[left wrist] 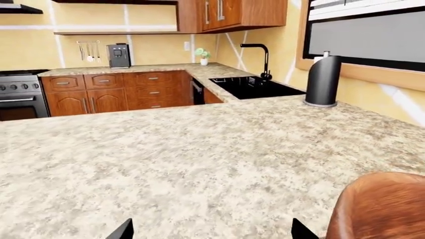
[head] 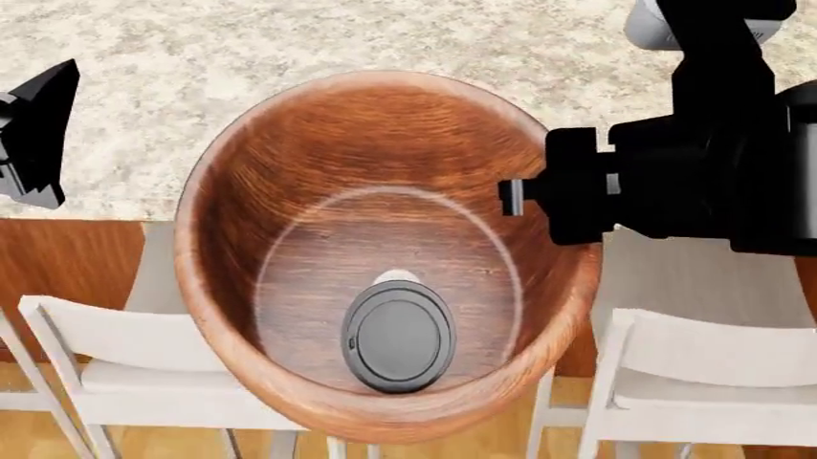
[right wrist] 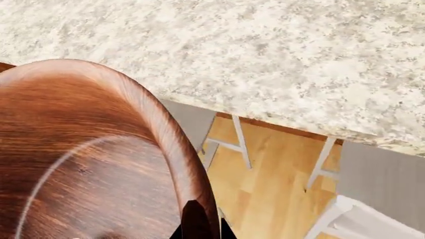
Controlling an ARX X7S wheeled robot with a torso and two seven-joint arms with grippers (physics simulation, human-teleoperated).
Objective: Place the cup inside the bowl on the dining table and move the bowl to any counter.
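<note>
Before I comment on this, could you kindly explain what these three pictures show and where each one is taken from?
This is a simulated two-armed robot in a kitchen. One camera sits on its head, looking down; the other two sit near each arm's end effector. From the head you see a wooden bowl lifted off the dining table, partly past its edge above white chairs. The cup stands inside it, dark lid up. The right end effector grips the bowl's rim. The left end effector is open and holds nothing; its camera looks across the table to a black cylinder and sink.
</note>
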